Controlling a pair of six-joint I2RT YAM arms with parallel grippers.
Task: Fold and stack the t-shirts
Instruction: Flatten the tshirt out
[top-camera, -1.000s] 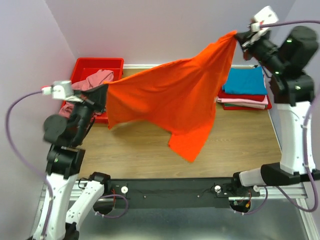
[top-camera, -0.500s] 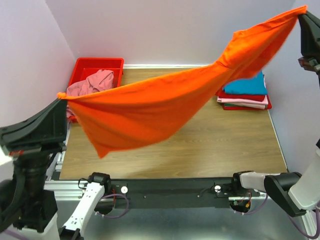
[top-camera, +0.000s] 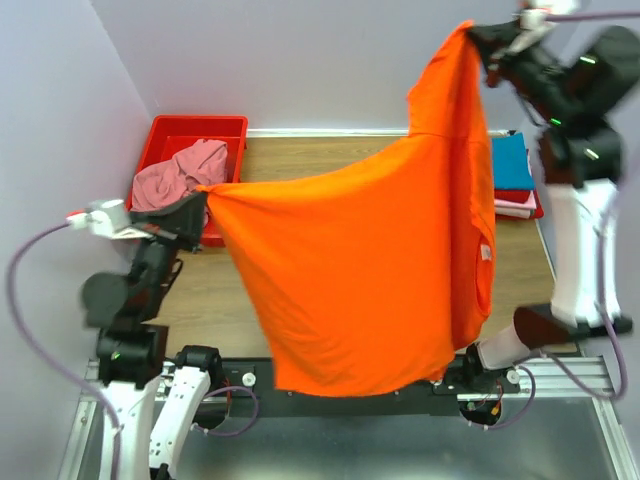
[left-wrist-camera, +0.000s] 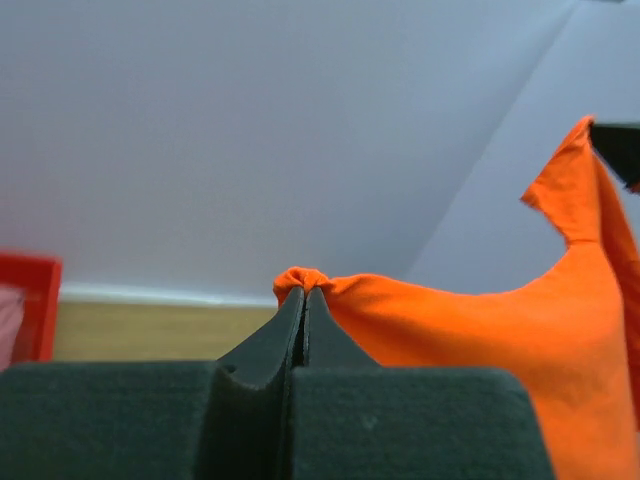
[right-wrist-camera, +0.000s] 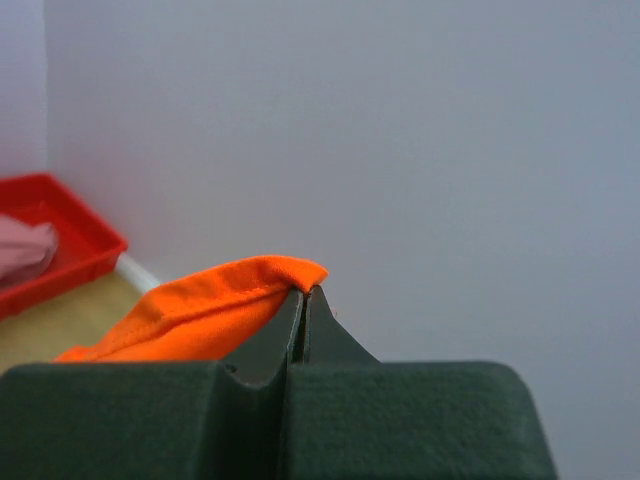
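Observation:
A bright orange t-shirt (top-camera: 370, 270) hangs spread in the air over the table, held by two corners. My left gripper (top-camera: 203, 195) is shut on its left corner (left-wrist-camera: 302, 281) at mid-left. High at the back right, my right gripper (top-camera: 478, 35) is shut on the other corner (right-wrist-camera: 290, 270). The shirt's lower edge droops past the near edge of the table. A dusty pink t-shirt (top-camera: 176, 172) lies crumpled in the red bin (top-camera: 196, 129). Folded t-shirts, teal (top-camera: 512, 160) on top with pale pink and red below, sit stacked at the right, partly hidden by the orange cloth.
The red plastic bin stands at the table's back left corner. The wooden table (top-camera: 205, 290) shows at the left of the hanging shirt. Pale walls close in on the left, back and right. The black rail (top-camera: 250, 385) with the arm bases runs along the near edge.
Both arms have swung the orange shirt: it was stretched low and wide half a second ago, and now hangs as a broad sheet facing the camera, the right gripper further left, the left gripper further right.

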